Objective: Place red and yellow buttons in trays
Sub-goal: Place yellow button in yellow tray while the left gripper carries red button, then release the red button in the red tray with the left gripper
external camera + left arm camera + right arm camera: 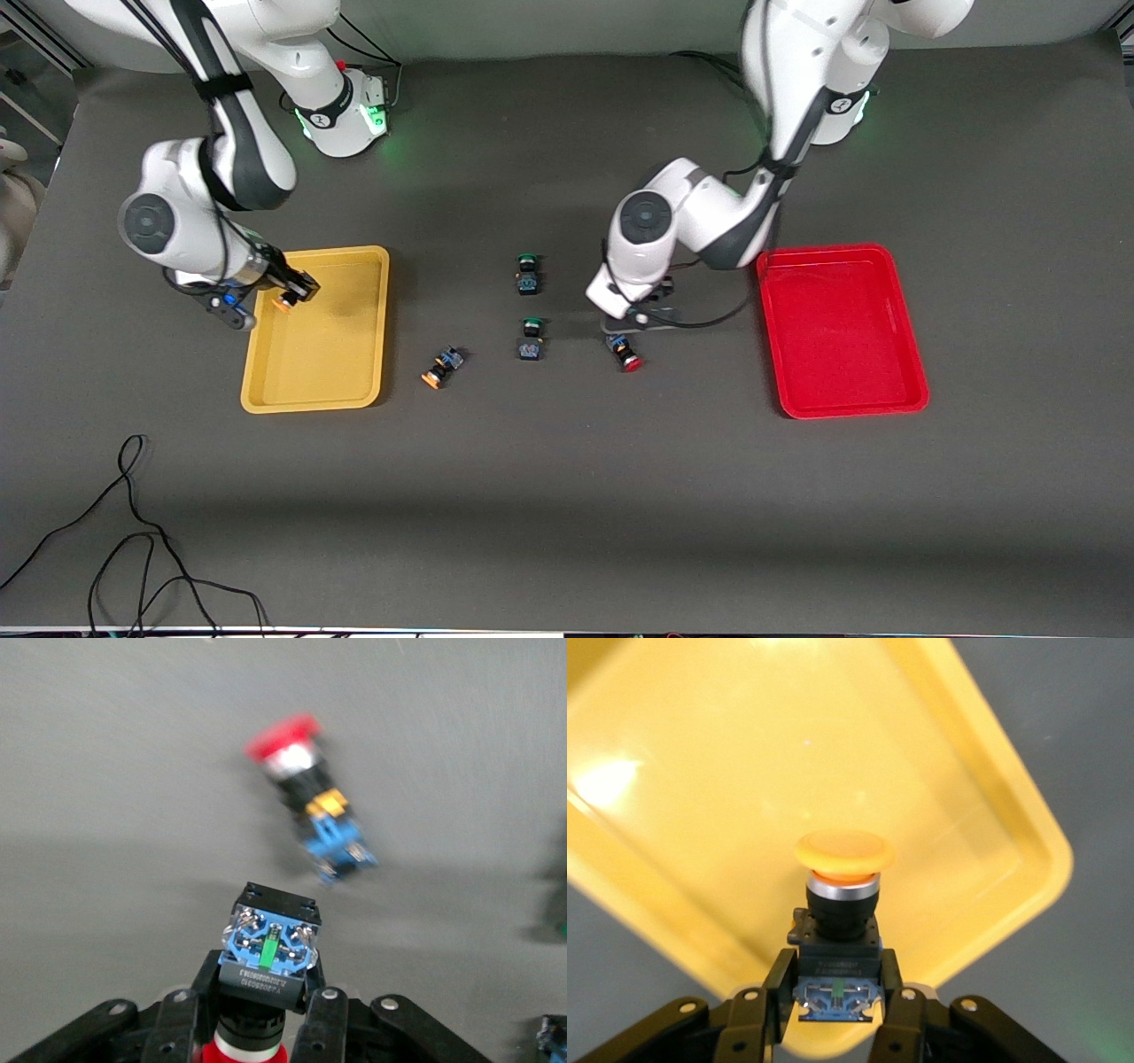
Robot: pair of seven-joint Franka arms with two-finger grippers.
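Observation:
My right gripper [298, 291] is shut on a yellow-capped button [842, 895] and holds it over the yellow tray [345, 372], near the corner of the tray [744, 771] toward the robots' bases. My left gripper [266, 988] is shut on the black-and-blue body of a red-capped button [268, 948], over the table between the green buttons and the red tray [842, 328]. In the front view this gripper [631, 321] hides its button. A second red button [625, 353] lies on its side just below it and also shows in the left wrist view [306, 802]. A second yellow button [441, 367] lies beside the yellow tray.
Two green-capped buttons [528, 273] [531, 338] lie on their sides mid-table, between the loose yellow button and the left gripper. A black cable [133, 532] lies near the table's front edge at the right arm's end.

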